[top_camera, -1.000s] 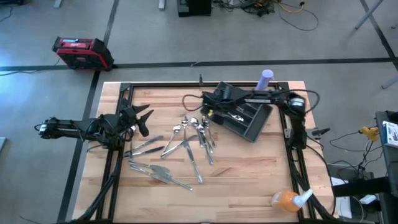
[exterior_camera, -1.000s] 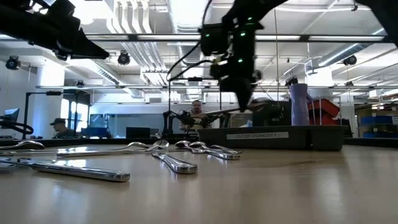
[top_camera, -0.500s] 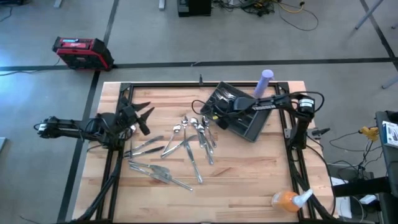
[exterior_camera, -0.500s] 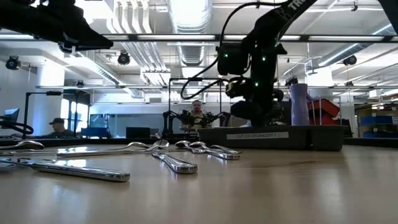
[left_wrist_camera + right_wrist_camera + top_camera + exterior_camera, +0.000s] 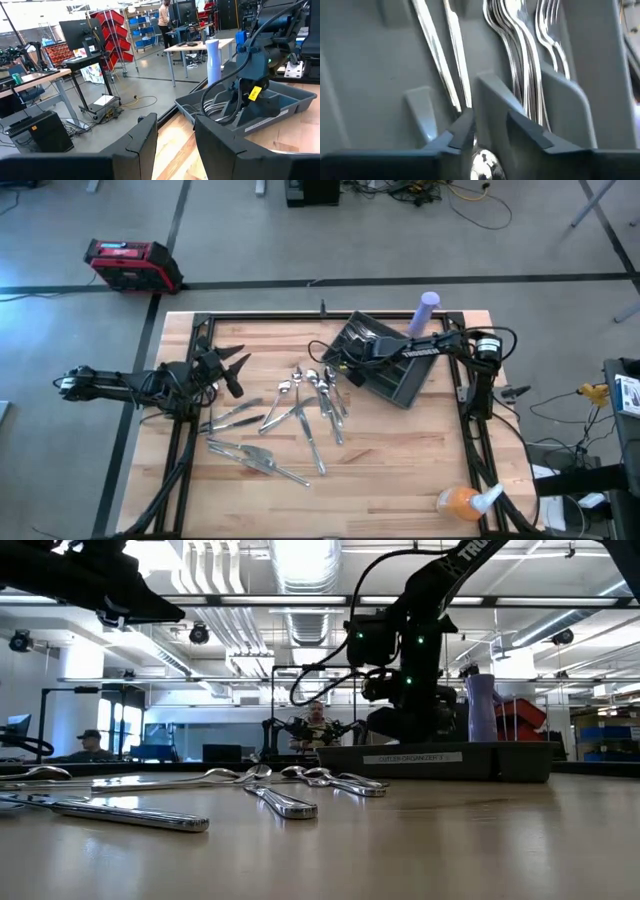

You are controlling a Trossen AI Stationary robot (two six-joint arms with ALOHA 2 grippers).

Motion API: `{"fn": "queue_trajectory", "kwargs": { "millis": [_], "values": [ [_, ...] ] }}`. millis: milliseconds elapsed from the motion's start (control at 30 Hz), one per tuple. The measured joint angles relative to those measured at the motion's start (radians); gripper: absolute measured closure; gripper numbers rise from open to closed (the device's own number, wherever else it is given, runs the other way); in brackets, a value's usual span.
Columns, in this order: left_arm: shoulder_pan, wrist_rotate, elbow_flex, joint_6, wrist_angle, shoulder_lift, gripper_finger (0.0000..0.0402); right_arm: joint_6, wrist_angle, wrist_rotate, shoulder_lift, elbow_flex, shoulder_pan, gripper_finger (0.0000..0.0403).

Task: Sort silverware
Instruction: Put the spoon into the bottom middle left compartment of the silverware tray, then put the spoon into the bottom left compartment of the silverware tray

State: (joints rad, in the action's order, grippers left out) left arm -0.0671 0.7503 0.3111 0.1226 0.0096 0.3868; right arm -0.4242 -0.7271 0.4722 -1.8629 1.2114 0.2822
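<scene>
Butcher-block table (image 5: 400,460) fills the lower middle of the high view, with most of the silverware (image 5: 300,415) scattered loose across its middle and a few pieces already lying in the dark tray (image 5: 418,378) at the far right. The right gripper (image 5: 352,358) is lowered into that tray. In its wrist view the fingers (image 5: 465,131) are seen slightly parted astride a divider, and a shiny rounded piece (image 5: 484,165), possibly a spoon bowl, glints between them; whether it is gripped cannot be told. Forks (image 5: 547,35) and spoons (image 5: 512,35) are seen in neighbouring slots. A placement seems under way. The piece is best matched to its like, lowered flat along the slot and freed only once clear of the divider. The left gripper (image 5: 230,372) hangs, fingers spread, above the table's left edge.
</scene>
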Motion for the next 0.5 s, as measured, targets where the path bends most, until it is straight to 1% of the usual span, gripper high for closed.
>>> {"fn": "queue_trajectory", "kwargs": {
  "millis": [67, 167, 267, 333, 400, 500],
  "values": [
    [0.000, 0.000, 0.000, 0.000, -0.004, 0.000, 0.0283, 0.040, -0.002, -0.001, 0.011, 0.017, -0.008, 0.0268],
    [0.000, 0.000, 0.000, 0.000, -0.018, 0.004, 0.0283, 0.081, 0.006, -0.001, 0.047, 0.048, -0.033, 0.0241],
    [0.000, 0.000, 0.000, 0.000, -0.030, 0.015, 0.0283, 0.154, 0.035, 0.000, 0.067, 0.078, -0.070, 0.0232],
    [0.000, 0.000, 0.000, 0.000, -0.026, 0.031, 0.0283, 0.228, 0.109, -0.015, 0.068, 0.081, -0.101, 0.0233],
    [0.000, 0.000, 0.000, -0.002, -0.024, 0.048, 0.0283, 0.297, 0.218, -0.072, 0.060, 0.077, -0.132, 0.0237],
    [0.000, -0.001, 0.000, -0.015, -0.012, 0.074, 0.0283, 0.369, 0.378, -0.188, 0.020, 0.077, -0.162, 0.0247]
  ]
}}
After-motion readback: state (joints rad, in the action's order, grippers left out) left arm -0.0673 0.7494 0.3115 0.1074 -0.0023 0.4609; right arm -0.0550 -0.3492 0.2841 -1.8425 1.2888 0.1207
